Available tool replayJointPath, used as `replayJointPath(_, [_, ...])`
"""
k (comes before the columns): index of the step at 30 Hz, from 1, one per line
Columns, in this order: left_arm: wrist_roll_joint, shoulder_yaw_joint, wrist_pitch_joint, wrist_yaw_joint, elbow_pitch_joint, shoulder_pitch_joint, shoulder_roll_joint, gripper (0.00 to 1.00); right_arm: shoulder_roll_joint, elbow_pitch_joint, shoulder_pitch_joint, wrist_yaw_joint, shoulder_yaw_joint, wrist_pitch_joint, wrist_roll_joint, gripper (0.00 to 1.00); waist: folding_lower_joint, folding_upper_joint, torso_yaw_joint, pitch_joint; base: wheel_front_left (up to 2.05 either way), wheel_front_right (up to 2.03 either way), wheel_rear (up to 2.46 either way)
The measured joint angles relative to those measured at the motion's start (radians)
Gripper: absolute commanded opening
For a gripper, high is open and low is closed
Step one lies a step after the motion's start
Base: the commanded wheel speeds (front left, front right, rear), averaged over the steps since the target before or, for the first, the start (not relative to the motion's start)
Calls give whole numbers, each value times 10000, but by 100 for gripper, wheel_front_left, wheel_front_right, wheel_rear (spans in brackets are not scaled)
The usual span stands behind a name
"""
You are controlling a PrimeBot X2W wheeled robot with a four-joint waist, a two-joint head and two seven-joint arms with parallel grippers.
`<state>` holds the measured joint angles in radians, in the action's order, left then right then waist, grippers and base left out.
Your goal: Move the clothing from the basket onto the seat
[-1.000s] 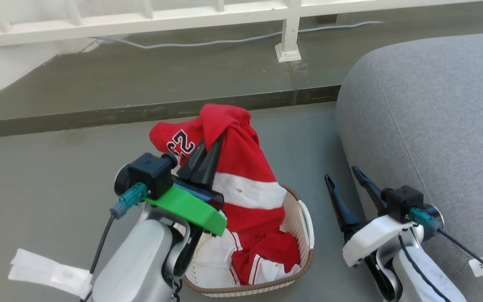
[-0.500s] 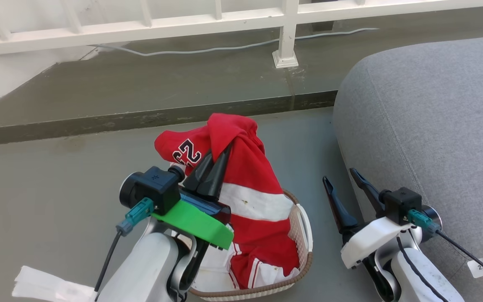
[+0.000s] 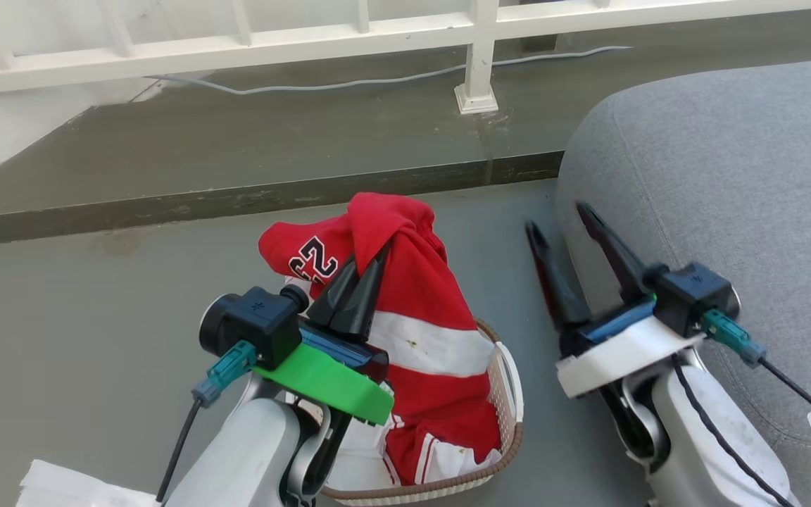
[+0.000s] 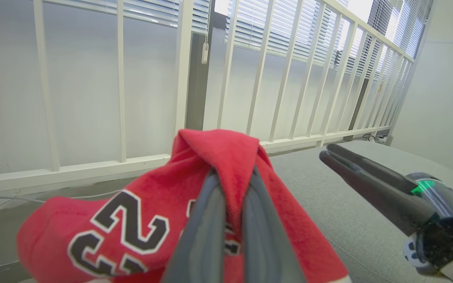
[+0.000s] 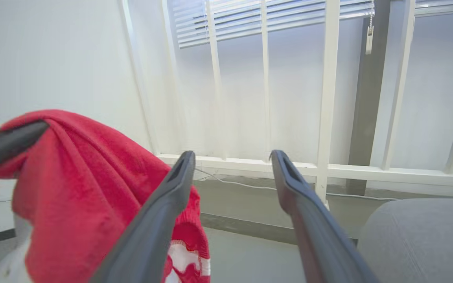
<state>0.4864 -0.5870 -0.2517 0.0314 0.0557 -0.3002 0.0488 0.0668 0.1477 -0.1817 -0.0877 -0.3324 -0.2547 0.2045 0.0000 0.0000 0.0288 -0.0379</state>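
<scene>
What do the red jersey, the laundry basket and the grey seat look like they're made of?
The red jersey: soft knit fabric, matte, slightly fuzzy; it folds and drapes limply. The laundry basket: likely moulded plastic, cream and smooth, with perforated walls; its brown rim looks woven, possibly imitation. The grey seat: woven upholstery fabric, matte and heathered, with stitched seams.

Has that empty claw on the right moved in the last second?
Yes. The right gripper has gone forward, its fingertips now farther up alongside the grey seat, nearer the floor step.
</scene>
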Motion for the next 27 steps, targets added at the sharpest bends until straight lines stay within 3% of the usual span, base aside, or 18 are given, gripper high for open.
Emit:
replayJointPath(9, [-69,-2,0,-50,-148,63,25,0,-46,-1267,-87,-267,-1551,4,569,100,0,0,-9,19,0,0,0])
replayJointPath(15, [-130,-75,0,-50,-359,66,29,0,-44,-1110,462,-295,-2598,508,961,100,0,0,-59,-1,0,0,0])
replayJointPath(27, [-178,-451,4,-8,-650,65,29,0,-42,-495,443,-355,-3310,853,1043,100,0,0,-160,-42,0,0,0])
